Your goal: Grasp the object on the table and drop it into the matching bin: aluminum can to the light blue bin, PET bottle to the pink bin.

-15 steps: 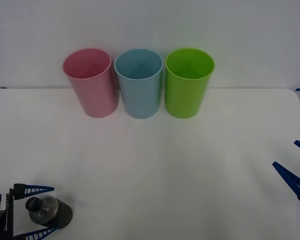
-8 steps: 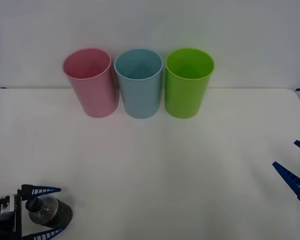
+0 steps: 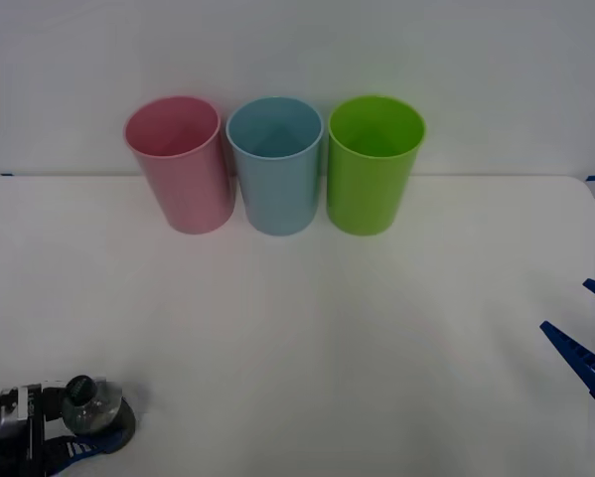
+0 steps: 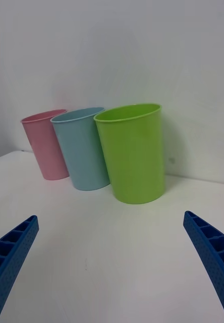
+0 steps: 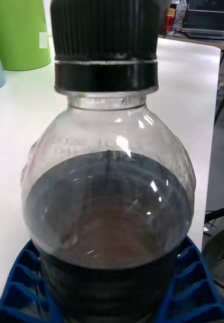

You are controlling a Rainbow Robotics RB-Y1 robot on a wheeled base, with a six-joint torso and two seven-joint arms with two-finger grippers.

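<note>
We see the left gripper [image 3: 78,437] at the table's [image 3: 297,338] front-left corner, its blue ribbed fingers [image 5: 21,282] closed in on the PET bottle [image 3: 93,417] — pads pressed on both sides of the dark lower body in the left wrist view. The bottle [image 5: 109,202] stands upright, black ribbed screw cap on, clear shoulder above a dark grey-black wrap label. We make out faint embossed lettering on the clear shoulder, too small to read; no brand or printed text is legible on the label. From the front view we cannot tell if its base touches the table.

The pink bin [image 3: 178,164], the light blue bin [image 3: 274,164] and a green bin [image 3: 373,164] stand upright in a row along the table's far edge, pink leftmost, light blue in the middle, green rightmost, rims nearly touching. No writing or marks on any of them that we can see. All three are well apart from the bottle.

The right gripper [image 4: 112,262] is parked at the table's right edge — fingers spread wide, nothing between them, facing the green bin [image 4: 134,154].
</note>
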